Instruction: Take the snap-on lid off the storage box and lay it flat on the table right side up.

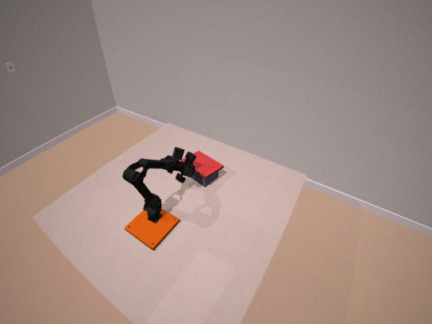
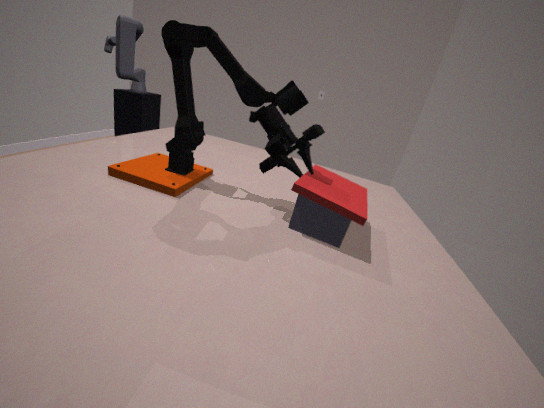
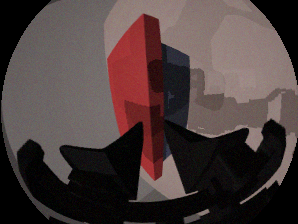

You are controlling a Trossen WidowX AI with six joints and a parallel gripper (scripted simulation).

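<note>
Exterior view, far background: a pale grey robot arm (image 2: 127, 47) on a black pedestal (image 2: 136, 111), beyond the counter's far edge, behind the orange base plate.
Counter: a pale pinkish top (image 1: 254, 214) (image 2: 225, 310); its long edge nearest the wall runs past the lidded box.
Base plate: flat, square, orange (image 1: 152, 236) (image 2: 145, 175), well apart from the box, under the black jointed arm (image 1: 136, 184) (image 2: 184, 85).
Gripper: black two-fingered gripper (image 1: 190, 171) (image 2: 307, 175) (image 3: 153, 124), jaws pinching the lid's edge.
Lid: flat red slab (image 1: 208, 163) (image 2: 335, 192) (image 3: 131, 75), tilted, on the box.
Box: dark blue-grey storage box (image 1: 204, 180) (image 2: 320, 220) (image 3: 177, 75), under the lid.
In the way: the box's wall beside one finger.
</note>
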